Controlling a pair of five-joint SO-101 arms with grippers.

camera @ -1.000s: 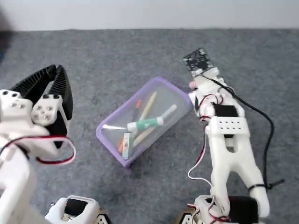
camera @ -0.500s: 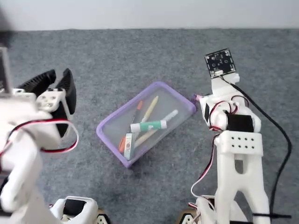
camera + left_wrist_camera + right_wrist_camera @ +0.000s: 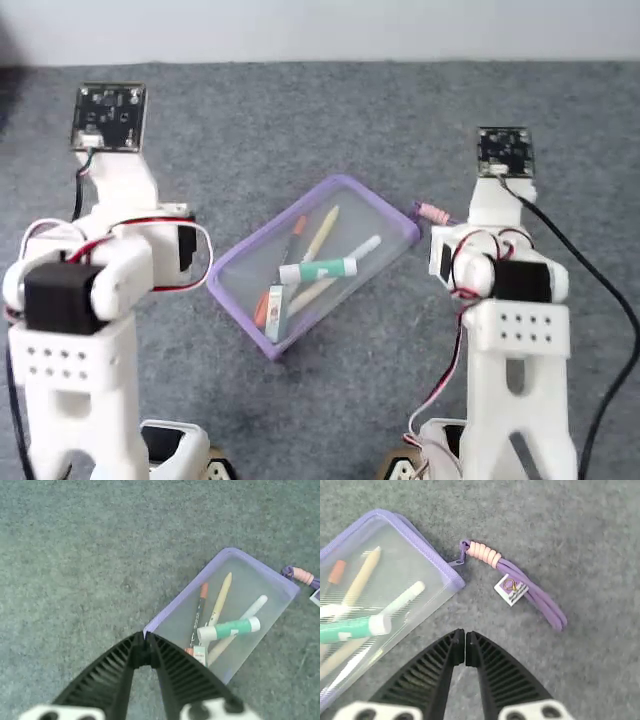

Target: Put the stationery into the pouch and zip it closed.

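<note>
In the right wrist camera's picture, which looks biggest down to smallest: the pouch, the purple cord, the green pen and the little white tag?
1. The pouch, even though the picture's edge cuts it off.
2. The purple cord and the green pen: the pen runs out of view, so these two stay unranked.
3. The white tag, smallest.

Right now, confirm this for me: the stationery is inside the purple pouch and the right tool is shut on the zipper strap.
Wrong on one point. The right tool is shut, but on nothing: the zipper strap lies loose on the carpet, apart from its tips, as the right wrist view shows. The stationery is indeed inside the purple pouch.
</note>
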